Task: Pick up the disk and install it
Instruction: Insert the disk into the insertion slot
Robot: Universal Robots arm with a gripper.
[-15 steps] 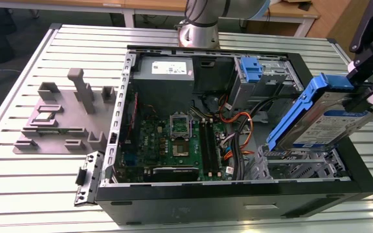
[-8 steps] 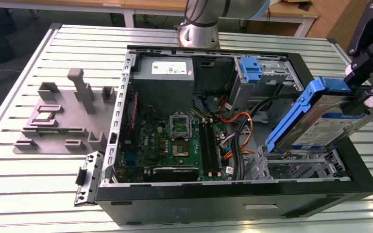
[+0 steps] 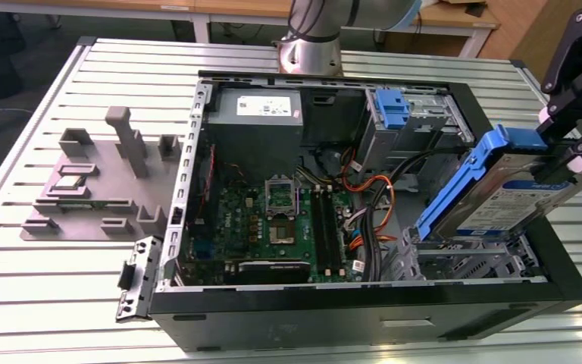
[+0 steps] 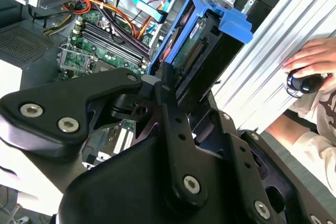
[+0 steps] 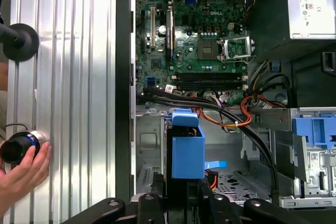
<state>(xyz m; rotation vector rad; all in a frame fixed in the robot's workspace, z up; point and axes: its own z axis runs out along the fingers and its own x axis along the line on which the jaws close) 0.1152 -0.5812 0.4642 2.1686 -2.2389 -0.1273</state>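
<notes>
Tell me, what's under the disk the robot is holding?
Under the disk, held tilted by the gripper, sits the silver metal drive cage of the open computer case. The cage's bottom is hidden by its own bars.

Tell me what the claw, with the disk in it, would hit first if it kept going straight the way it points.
Probably the metal drive cage in the open computer case: the disk held by the claw tilts down towards it. Depth is unclear.
</notes>
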